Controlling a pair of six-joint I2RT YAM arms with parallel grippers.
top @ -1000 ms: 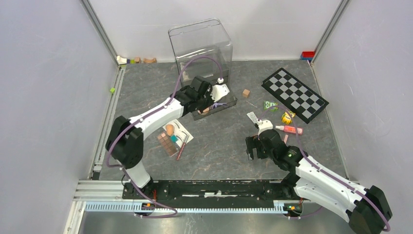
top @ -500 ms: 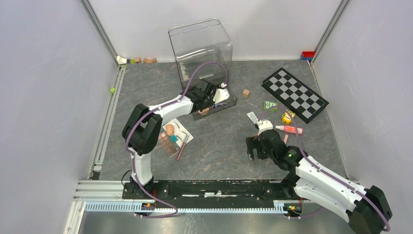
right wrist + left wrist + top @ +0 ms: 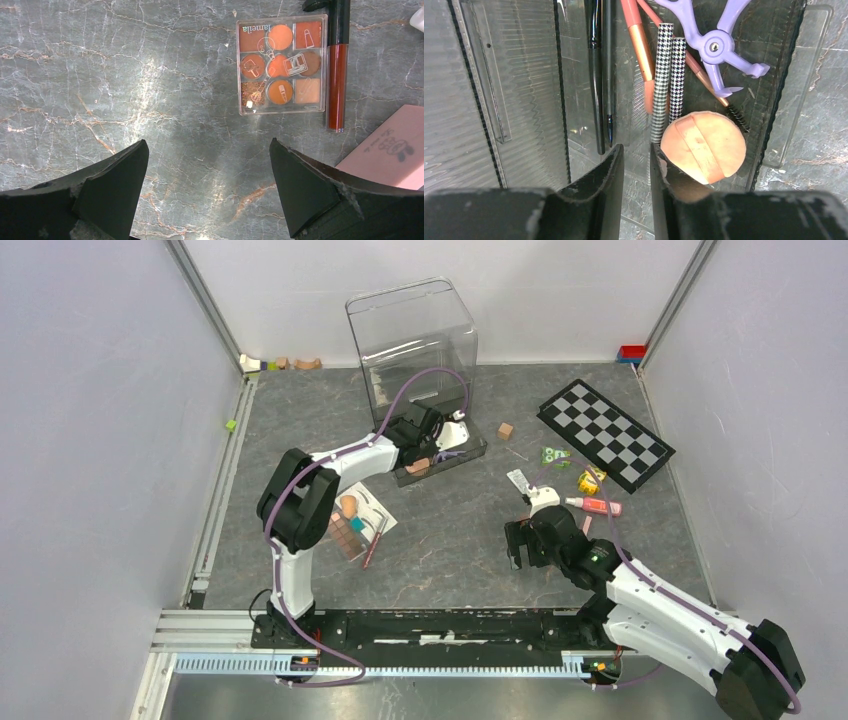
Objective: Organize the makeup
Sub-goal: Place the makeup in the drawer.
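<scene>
Sorting step – left end effector (image 3: 636, 148) hovering barely parted, empty, over tray (image 3: 781, 100) | right end effector (image 3: 207, 142) gaping wide, empty – probably needing a drop onto palette (image 3: 281, 64)

Wide-spread fingers (image 3: 112, 187) frame bare table short of an orange palette (image 3: 280, 65) beside a red lip gloss (image 3: 336, 75).

Clear ribbed plastic tray (image 3: 524, 75), matt peach sponge (image 3: 702, 145) — glossy plastic palette (image 3: 281, 64)
</scene>
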